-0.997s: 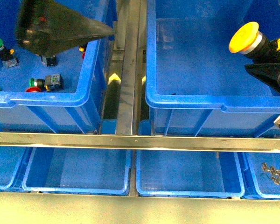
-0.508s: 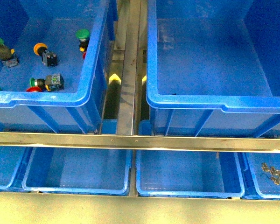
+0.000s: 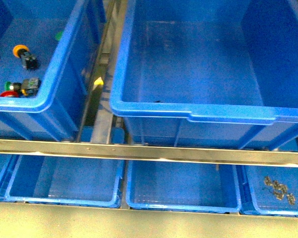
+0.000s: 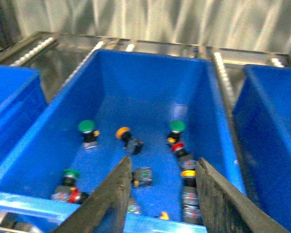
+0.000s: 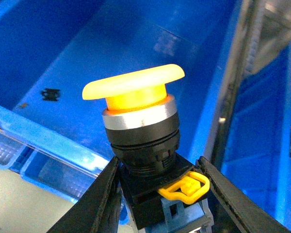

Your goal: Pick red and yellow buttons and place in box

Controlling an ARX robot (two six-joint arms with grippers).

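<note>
Both arms are gone from the front view since a second ago, yet the right gripper (image 5: 157, 162) is still clenching the yellow button (image 5: 136, 104), holding it over the box (image 3: 188, 111), while the left gripper (image 4: 163, 161) is closing above the other bin (image 3: 54, 79), so the drop seems next.

Front view looks steeply down over the button bin (image 3: 20, 105), shared with the nearer left wrist view.

Left bin (image 3: 20, 104) holds buttons (image 3: 21, 51); box (image 3: 198, 113) sits right of it; rail (image 3: 149, 151) crosses in front of both; shallow trays (image 3: 64, 201) below the rail.
</note>
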